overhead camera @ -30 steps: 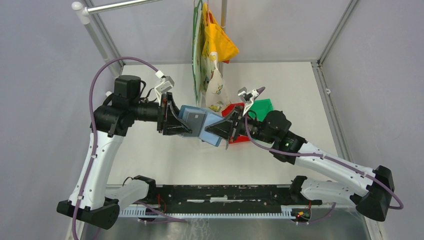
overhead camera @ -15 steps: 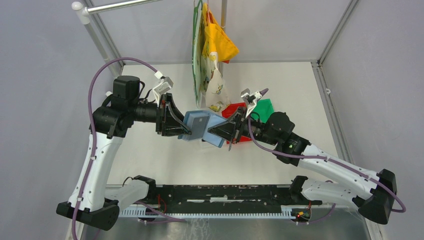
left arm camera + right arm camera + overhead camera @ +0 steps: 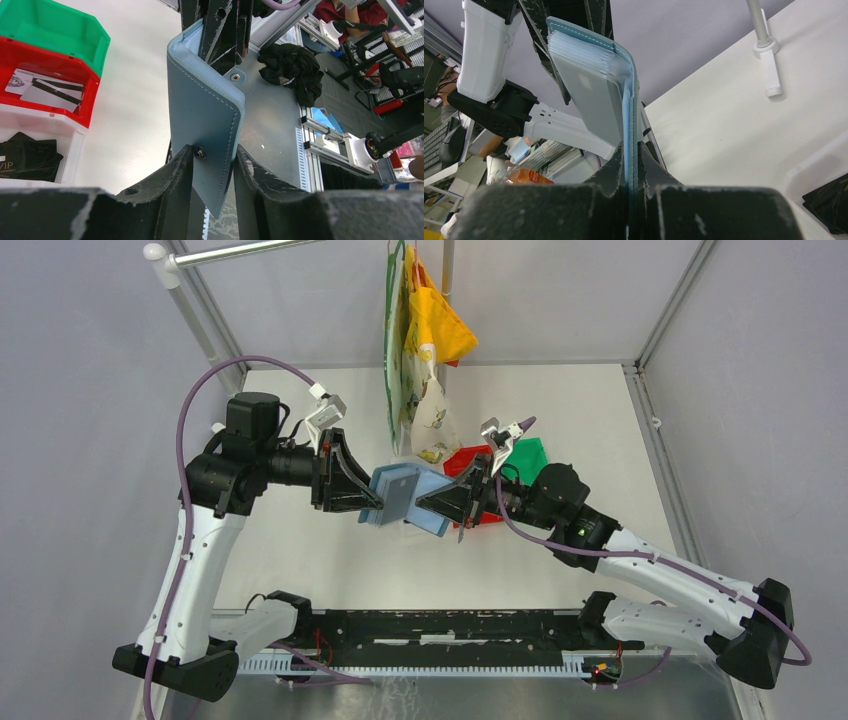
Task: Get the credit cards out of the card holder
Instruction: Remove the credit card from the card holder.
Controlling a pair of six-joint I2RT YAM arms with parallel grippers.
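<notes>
The teal-blue card holder [image 3: 405,496] hangs in the air between both arms, partly folded. My left gripper [image 3: 376,504] is part open around one flap, near a metal snap, as the left wrist view shows of the holder [image 3: 202,110] and gripper [image 3: 212,162]. My right gripper [image 3: 428,506] is shut on the other flap [image 3: 629,100], pinched thin between the fingers [image 3: 630,160]. A pale grey card [image 3: 591,95] sits in the holder's light-blue pockets. Pale striped cards [image 3: 47,90] lie in the red bin [image 3: 30,52]. Dark cards [image 3: 25,157] lie in the white bin [image 3: 37,120].
A green bin [image 3: 525,453] and the red bin [image 3: 463,459] stand behind the right gripper. Cloth bags [image 3: 420,350] hang from a rail at the back centre, close to the holder. Frame posts edge the white table [image 3: 300,550].
The left-held flap has swung toward the right gripper, so the holder looks narrower and more folded. The right gripper shifted slightly right, then held still.
</notes>
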